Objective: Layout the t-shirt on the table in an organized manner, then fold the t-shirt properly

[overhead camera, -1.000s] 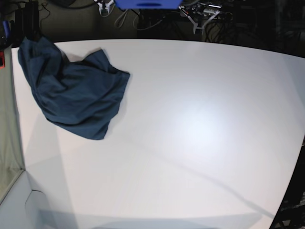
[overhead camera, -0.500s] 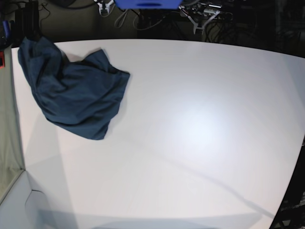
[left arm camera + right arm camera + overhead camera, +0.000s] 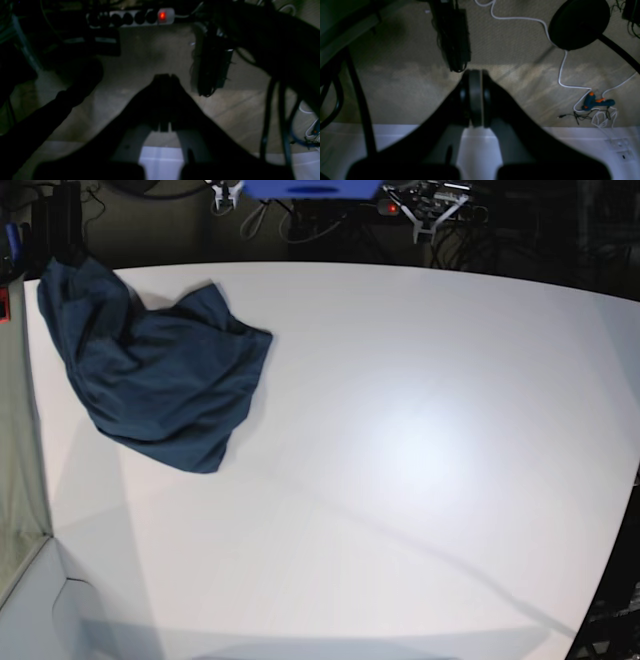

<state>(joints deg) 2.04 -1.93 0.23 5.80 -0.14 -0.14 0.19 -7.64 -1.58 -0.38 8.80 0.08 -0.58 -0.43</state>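
On the table lies the t-shirt (crumpled, far-left corner).

Plain dark navy-blue cotton t-shirt, no print, crumpled in the upper left of the base view. Matte white flat counter, unpatterned, pale glare right of centre. Black left gripper and black right gripper over beige-brown carpet floor. White power strip with glowing red switch, top centre. Teal-and-orange glue gun with white cord, lower right.
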